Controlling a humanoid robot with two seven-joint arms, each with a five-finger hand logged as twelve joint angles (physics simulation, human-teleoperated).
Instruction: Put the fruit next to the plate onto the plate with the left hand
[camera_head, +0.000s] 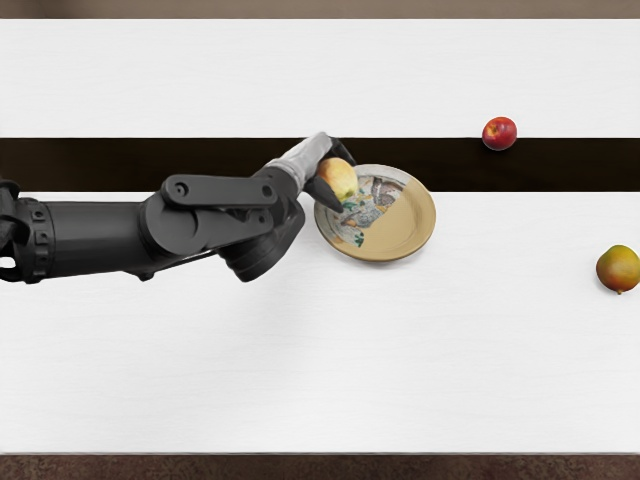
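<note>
The fruit (338, 177) looks like a small, firm, round thing: light for this arm, stiff enough to take a moderate squeeze, but smooth-skinned and likely to roll or slip out if pinched off-centre. The safest hold, I judge, is across its widest part, with fingers on opposite sides, and that is roughly what shows here. It would bruise rather than break, so setting it down gently matters more to the fruit than to the plate.

In colour it is pale yellow with a reddish blush on the side turned away from the plate's centre, somewhat like a small apple or peach; which of these it is cannot be told.

The left hand (285, 200) reaches in to the plate's left side, its arm lying across the counter (320, 380). Its fingers (322, 188) are curled around the fruit, one dark tip below it and another above, so the hand has the fruit in its grasp. The fruit sits over the plate's upper-left rim, just inside the edge. Whether it rests on the dish or hangs slightly above cannot be made out.

The plate is shallow and golden, with a painted pattern on its left half.

Two other fruits lie well away to the plate's right: a red apple (499, 132) up and to the right, and a green-and-orange fruit (618, 268) farther right and lower. The right hand is out of sight.
</note>
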